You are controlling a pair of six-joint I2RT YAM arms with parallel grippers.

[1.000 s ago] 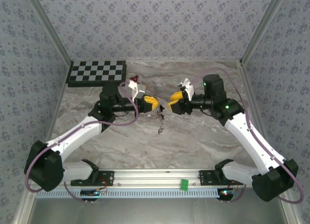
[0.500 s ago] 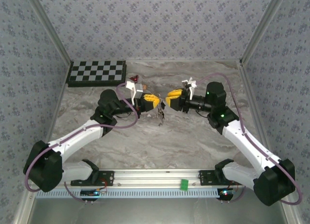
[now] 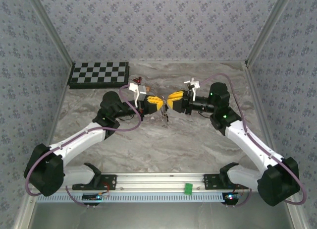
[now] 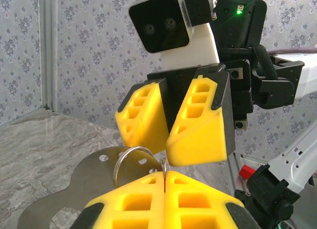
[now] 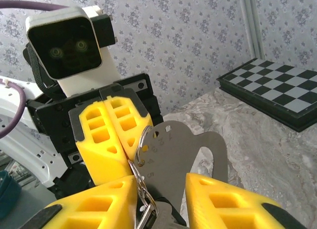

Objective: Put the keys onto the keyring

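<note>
Above the middle of the table my left gripper (image 3: 157,104) is shut on the wire keyring (image 4: 130,158). A flat grey metal plate with small holes (image 4: 69,192) hangs on that ring. My right gripper (image 3: 172,99) faces it tip to tip. In the right wrist view the right gripper (image 5: 161,182) stands open, with the plate (image 5: 190,147) and the keyring (image 5: 141,140) between its yellow fingers and a gap on each side. A key (image 5: 171,220) hangs from the ring just below. From above the keys (image 3: 165,118) dangle under the two grippers.
A checkerboard (image 3: 99,74) lies at the back left of the marble table, with a small red triangle (image 3: 136,80) beside it. A green piece (image 3: 188,188) sits on the front rail. Patterned walls close in the table on three sides.
My right gripper has moved left up to the left gripper's tips and its jaws have narrowed. The left gripper has shifted slightly and stays shut on the ring.
</note>
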